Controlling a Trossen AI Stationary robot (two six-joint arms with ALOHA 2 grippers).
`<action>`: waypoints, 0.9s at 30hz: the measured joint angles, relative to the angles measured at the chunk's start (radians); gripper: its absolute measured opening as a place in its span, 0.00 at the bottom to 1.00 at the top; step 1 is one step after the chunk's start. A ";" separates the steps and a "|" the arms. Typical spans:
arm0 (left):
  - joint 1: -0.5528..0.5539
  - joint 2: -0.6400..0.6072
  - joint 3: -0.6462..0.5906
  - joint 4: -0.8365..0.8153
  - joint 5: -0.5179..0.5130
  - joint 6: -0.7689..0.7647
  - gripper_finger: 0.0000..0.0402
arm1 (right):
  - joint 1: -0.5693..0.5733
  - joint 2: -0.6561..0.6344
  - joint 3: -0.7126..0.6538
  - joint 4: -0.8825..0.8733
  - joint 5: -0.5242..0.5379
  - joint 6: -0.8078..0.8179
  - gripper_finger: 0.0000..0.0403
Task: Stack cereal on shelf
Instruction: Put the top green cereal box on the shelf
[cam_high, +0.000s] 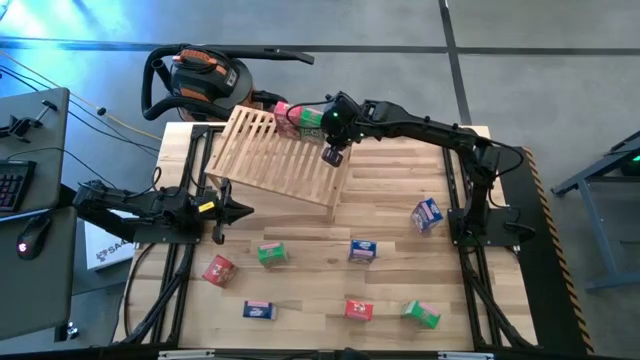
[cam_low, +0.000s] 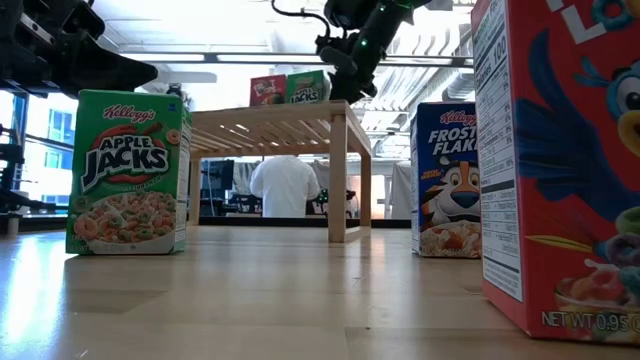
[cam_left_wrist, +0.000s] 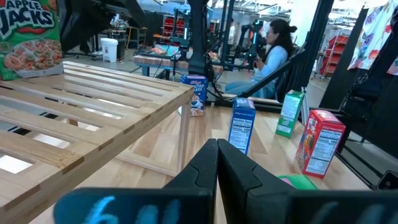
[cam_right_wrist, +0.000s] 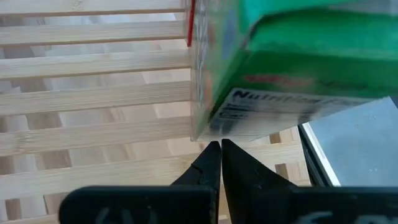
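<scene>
Right hand (cam_high: 333, 156) pinched together, empty, above the shelf (cam_high: 280, 155), green cereal box (cam_high: 309, 118) half-hidden behind it.

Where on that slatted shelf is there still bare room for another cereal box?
Most of the shelf is bare slats. Only its far corner is crowded: a red box and a green box stand side by side, with the right end effector, shut, above the slats near them.
</scene>
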 joint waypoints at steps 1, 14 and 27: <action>0.000 0.000 0.000 0.000 0.000 -0.002 0.00 | 0.000 0.000 0.000 0.002 0.000 0.000 0.00; 0.000 0.000 0.000 -0.001 0.000 -0.011 0.00 | -0.015 0.026 0.001 0.052 -0.028 -0.039 0.00; 0.000 0.000 0.000 -0.008 0.000 -0.019 0.00 | -0.022 0.041 0.002 0.109 -0.038 -0.061 0.00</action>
